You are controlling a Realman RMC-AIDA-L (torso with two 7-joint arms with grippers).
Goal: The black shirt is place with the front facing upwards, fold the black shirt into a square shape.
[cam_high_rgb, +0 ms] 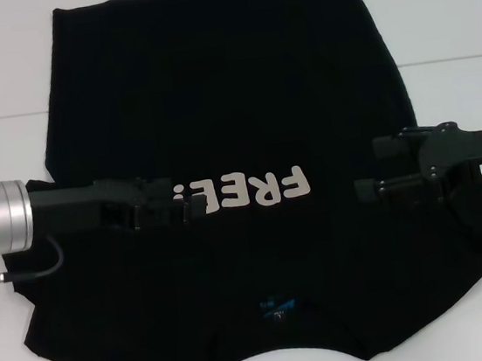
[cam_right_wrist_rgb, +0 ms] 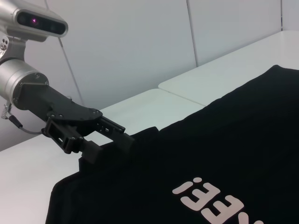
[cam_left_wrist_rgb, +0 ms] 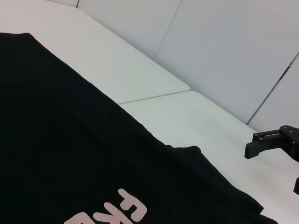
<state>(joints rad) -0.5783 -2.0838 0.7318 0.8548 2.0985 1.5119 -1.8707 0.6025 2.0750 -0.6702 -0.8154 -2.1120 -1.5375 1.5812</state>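
Head view shows the black shirt (cam_high_rgb: 231,173) spread face up on the white worktop (cam_high_rgb: 440,6), collar and blue neck label (cam_high_rgb: 274,307) at the near edge, hem at the far edge. The long axis of the garment therefore runs away from the robot, and the "FREE!" lettering (cam_high_rgb: 242,192) reads inverted from this side.

The left gripper (cam_high_rgb: 186,202) reaches in from the left at the level of the lettering, its tip over the cloth just beside the exclamation mark. The right gripper (cam_high_rgb: 370,173) comes in from the opposite side at much the same level, over the shirt's right flank, near the first letter. Both stand inboard of the side edges, with the print lying between them.

Finger state: in the right wrist view the left gripper (cam_right_wrist_rgb: 112,140) sits above the shirt's side, its fingers open and clear of the cloth, pinching no fabric. For the right gripper, the left wrist view catches only part of it (cam_left_wrist_rgb: 273,142) above the worktop; the head view shows it open, holding nothing.

Judgement: the shirt is not yet folded square. Each arm serves its own side, so a lengthwise fold would carry each flank inward toward the centre line.
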